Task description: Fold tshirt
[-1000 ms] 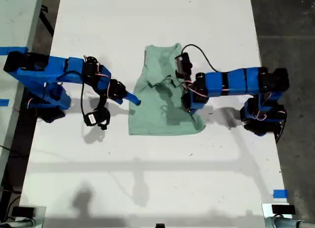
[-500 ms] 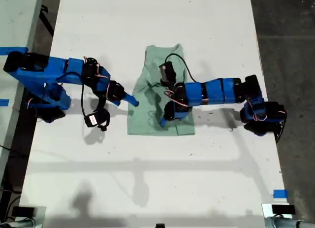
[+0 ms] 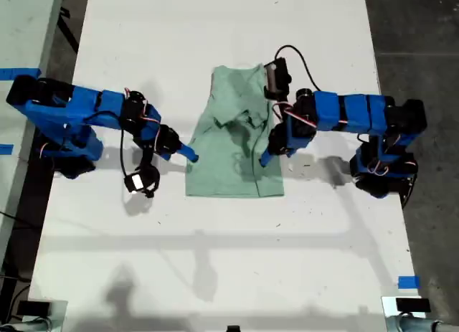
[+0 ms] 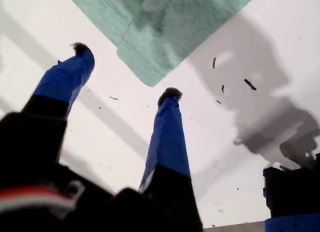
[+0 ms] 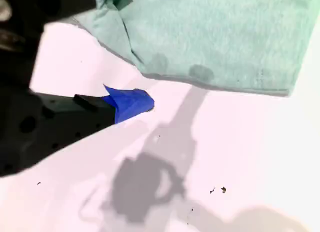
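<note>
Mint-green tshirt (image 4: 165, 21) sits part-folded on the surface (image 4: 30, 21); my first tool (image 4: 125, 71) gapes empty at its corner, likely for a regrasp, while my second tool (image 5: 132, 104) is beside the hem, jaw state unclear.

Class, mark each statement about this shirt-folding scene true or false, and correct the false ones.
1. The tshirt lies on a white table. True.
2. The tshirt is bright red. False: it is pale mint green.
3. The first tool has its jaws apart with nothing between them. True.
4. The tshirt is spread fully flat with both sleeves out. False: it is partly folded and creased.
5. A person's hand holds the tshirt. False: no hand shows, only two blue arms.
</note>
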